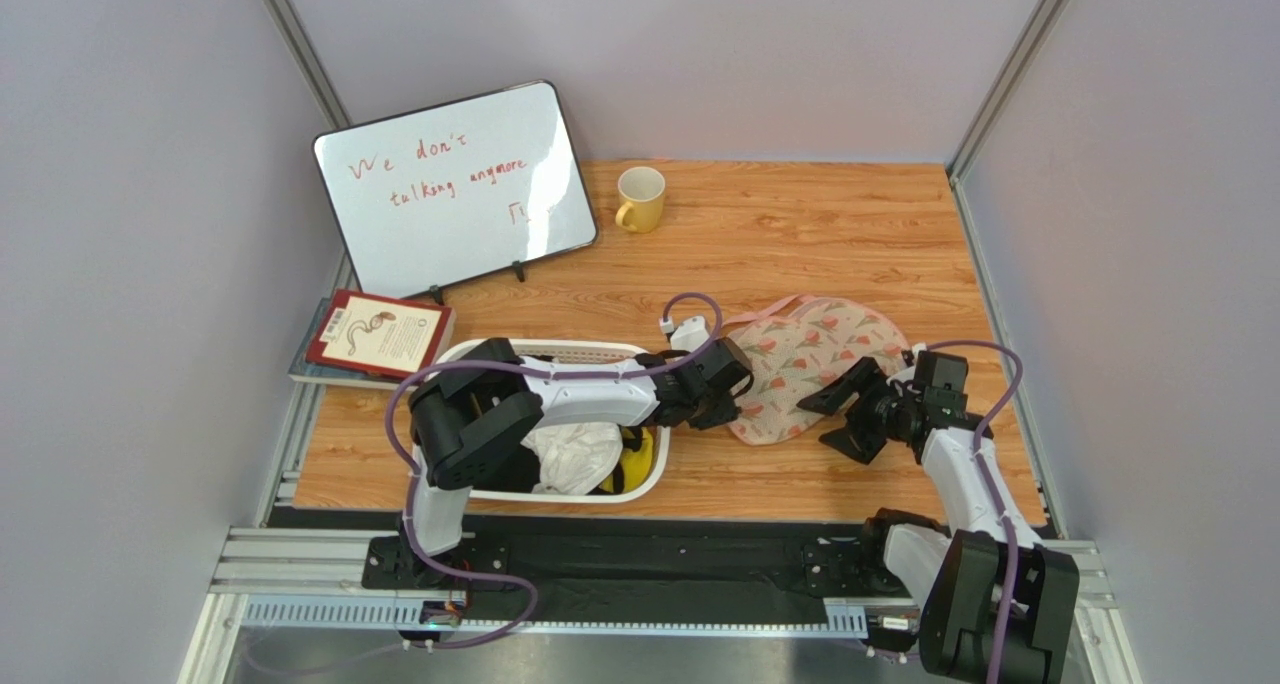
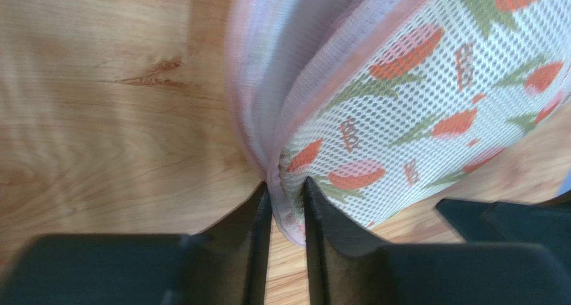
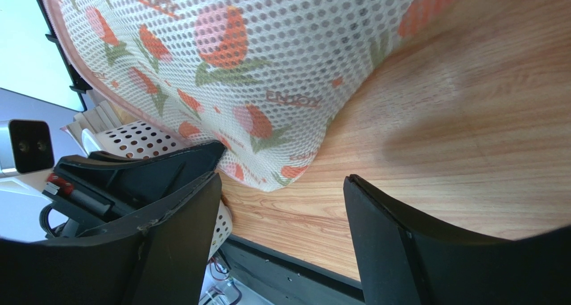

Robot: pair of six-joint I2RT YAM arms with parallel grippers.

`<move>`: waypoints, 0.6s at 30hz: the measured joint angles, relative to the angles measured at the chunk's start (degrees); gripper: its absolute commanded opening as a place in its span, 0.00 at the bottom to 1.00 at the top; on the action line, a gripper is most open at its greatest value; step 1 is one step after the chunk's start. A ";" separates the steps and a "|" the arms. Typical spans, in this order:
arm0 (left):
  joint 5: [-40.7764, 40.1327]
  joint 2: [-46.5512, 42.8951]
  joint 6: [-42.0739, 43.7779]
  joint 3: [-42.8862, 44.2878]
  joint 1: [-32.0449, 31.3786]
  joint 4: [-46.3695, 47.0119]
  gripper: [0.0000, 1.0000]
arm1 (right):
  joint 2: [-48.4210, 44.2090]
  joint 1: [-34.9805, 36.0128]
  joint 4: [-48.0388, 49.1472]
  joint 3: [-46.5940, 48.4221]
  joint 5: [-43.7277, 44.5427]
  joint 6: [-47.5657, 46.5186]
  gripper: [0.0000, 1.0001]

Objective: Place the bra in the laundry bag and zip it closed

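Note:
The laundry bag [image 1: 812, 362] is a cream mesh pouch with a red-and-green print and pink edging, lying on the wooden table right of the basket. My left gripper [image 1: 718, 399] is shut on its pink edge at the bag's near-left rim; the left wrist view shows the edging [image 2: 285, 215] pinched between the fingers. My right gripper [image 1: 845, 419] is open and empty just off the bag's near-right edge. In the right wrist view the bag [image 3: 234, 71] lies beyond the spread fingers. The bra is not visible in any view.
A white slotted basket [image 1: 496, 354] holding white and yellow garments stands at the left near edge. A whiteboard [image 1: 451, 189], a yellow mug [image 1: 642, 198] and a book [image 1: 376, 335] stand further back. The table's front edge runs just below both grippers.

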 measured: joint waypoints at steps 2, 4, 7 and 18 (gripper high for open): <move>0.42 0.11 0.26 0.09 0.46 1.25 0.00 | 0.35 0.00 0.48 0.00 -0.44 -0.02 0.74; 1.16 0.35 1.29 0.61 0.92 2.38 0.00 | 0.76 0.00 0.76 0.00 -1.01 -0.07 0.78; 2.25 0.39 3.21 0.96 1.31 3.56 0.00 | 1.07 0.00 0.87 0.00 -2.10 -0.15 0.82; 9.11 -0.66 5.09 1.60 1.88 5.75 0.00 | -1.53 0.00 1.70 -3.17 -6.08 -0.33 0.83</move>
